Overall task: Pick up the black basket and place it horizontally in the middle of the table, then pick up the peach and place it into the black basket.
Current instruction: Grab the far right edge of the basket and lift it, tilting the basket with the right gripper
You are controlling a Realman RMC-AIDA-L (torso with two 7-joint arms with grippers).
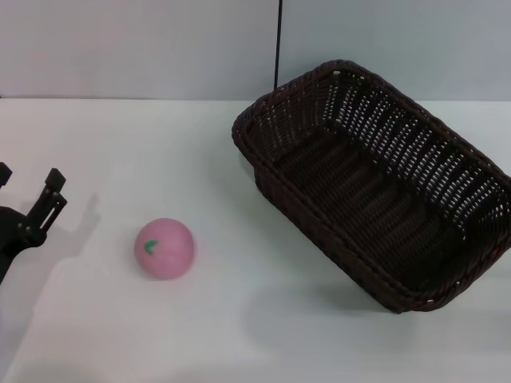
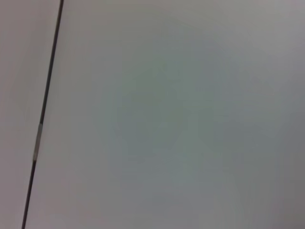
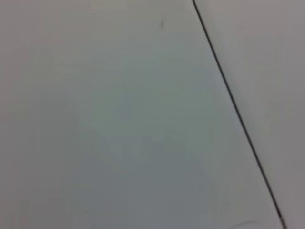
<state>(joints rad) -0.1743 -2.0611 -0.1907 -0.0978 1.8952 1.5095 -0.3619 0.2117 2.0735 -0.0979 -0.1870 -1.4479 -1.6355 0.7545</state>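
Note:
The black basket (image 1: pixel 375 187) is a large dark woven basket on the right of the head view. It sits diagonally and tilted, and its shadow falls on the white table (image 1: pixel 239 335) below its near edge. It is empty. The pink peach (image 1: pixel 164 248) with a green leaf mark rests on the table to the left of the middle, apart from the basket. My left gripper (image 1: pixel 30 183) is at the far left edge, left of the peach, open and empty. My right gripper is out of view. Both wrist views show only a grey surface with a thin dark seam.
A grey wall stands behind the table, with a thin dark vertical seam (image 1: pixel 279 44) above the basket. The same kind of seam shows in the left wrist view (image 2: pixel 43 114) and the right wrist view (image 3: pixel 233 100). Bare tabletop lies between the peach and the basket.

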